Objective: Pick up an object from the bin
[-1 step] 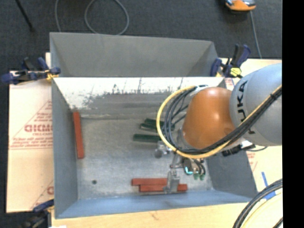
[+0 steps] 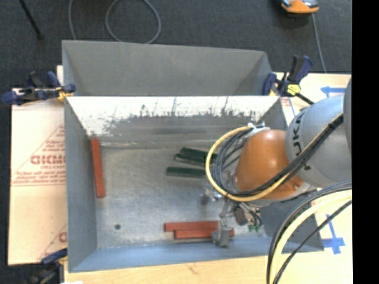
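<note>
Near the front wall of the grey bin [image 2: 80, 176], right of centre, the fingers [image 2: 224, 235] hang at the right end of 2 flat red-brown bars [image 2: 189, 230] that lie side by side, touching, on the bin floor. Their long axis runs left to right, so the bars stretch away leftward from the fingers. A grasp would, I judge, need the fingers set across that axis. Whether the fingers are apart or together I cannot tell, nor whether they touch the bars. Elsewhere the bin holds 3 dark green sticks [image 2: 186, 171] just beside the orange wrist cover [image 2: 263, 161], and 1 more red-brown bar [image 2: 98, 167] along the left wall, well apart.
</note>
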Available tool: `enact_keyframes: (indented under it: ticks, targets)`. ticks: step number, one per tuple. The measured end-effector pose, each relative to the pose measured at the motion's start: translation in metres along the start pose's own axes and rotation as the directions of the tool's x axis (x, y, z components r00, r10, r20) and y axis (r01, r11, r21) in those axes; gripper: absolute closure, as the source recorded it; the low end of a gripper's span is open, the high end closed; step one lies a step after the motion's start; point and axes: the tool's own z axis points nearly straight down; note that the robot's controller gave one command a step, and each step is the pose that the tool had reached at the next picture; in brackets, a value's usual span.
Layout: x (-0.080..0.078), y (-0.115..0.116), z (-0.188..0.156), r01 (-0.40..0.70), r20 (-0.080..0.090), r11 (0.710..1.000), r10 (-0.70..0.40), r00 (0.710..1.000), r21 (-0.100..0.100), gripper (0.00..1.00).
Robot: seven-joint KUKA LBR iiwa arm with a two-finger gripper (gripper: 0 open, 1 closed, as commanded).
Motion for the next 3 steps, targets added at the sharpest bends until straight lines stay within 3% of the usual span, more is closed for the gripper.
enact_keyframes:
  ticks: [1,2,3]
  targets:
    - [0.003,0.002,-0.003,0.003,-0.011,1.000,-0.003,1.000,-0.001,1.00]
    - [-0.061,0.071,-0.123,0.014,-0.003,1.000,-0.014,1.000,-0.004,1.00]
    - [-0.112,0.055,-0.207,0.621,-0.004,0.784,-0.621,0.784,-0.006,1.00]
